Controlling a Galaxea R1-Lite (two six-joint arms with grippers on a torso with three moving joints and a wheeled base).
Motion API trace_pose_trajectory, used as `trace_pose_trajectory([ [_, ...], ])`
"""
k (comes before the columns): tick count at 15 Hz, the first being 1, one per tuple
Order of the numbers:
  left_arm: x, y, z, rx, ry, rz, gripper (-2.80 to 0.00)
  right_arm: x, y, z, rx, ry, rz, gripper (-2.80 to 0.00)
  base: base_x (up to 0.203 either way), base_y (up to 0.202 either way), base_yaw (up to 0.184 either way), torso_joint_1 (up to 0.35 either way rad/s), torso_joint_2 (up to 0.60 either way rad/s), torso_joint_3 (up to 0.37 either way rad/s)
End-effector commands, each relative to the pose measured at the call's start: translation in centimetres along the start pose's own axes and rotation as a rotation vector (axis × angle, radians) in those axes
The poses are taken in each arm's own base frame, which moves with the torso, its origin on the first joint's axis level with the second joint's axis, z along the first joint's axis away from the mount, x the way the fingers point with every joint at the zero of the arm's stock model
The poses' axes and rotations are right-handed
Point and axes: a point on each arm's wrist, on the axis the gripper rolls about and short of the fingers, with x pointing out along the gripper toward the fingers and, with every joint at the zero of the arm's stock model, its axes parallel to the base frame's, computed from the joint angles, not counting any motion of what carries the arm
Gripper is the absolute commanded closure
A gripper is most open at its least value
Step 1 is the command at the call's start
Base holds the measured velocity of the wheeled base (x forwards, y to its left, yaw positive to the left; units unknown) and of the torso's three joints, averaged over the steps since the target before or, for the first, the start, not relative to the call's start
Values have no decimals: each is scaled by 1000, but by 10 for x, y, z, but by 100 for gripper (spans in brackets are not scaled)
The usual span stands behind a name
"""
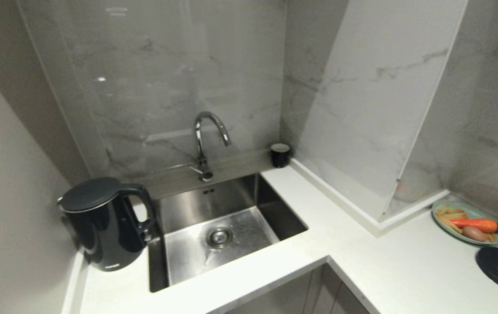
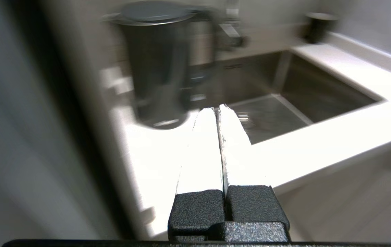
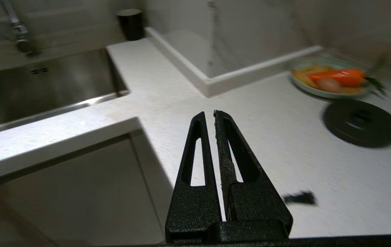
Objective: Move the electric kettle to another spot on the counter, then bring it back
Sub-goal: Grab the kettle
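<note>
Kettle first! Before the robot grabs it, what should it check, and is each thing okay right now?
1. Electric kettle upright on the counter, left of the sink: ok.
2. Kettle lid closed: ok.
3. Handle faces the sink, nothing blocking it: ok.
4. Left gripper open for grabbing: not ok, it is shut.
5. Right gripper clear of the kettle: ok, shut, out over the right counter.
6. Water inside the kettle: cannot tell.

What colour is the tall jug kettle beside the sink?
Glossy black electric kettle; the head view shows it best.
</note>
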Motion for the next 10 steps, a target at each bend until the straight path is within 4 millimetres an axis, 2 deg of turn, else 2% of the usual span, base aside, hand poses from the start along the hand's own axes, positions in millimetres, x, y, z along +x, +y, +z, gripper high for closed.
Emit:
trace_pose_trajectory([
  [1, 0, 0, 0, 0, 1, 1, 0, 0, 0, 0, 0, 2, 1, 0, -5, 10, -184, -2, 11, 2],
  [6, 0, 0, 0, 1, 1, 1, 0, 0, 0, 0, 0, 2, 1, 0, 1, 7, -166, 2, 6, 3],
  [10, 0, 0, 0, 2, 5, 0, 0, 0, 0, 0, 0, 2, 1, 0, 1, 1, -23, 1, 0, 1],
])
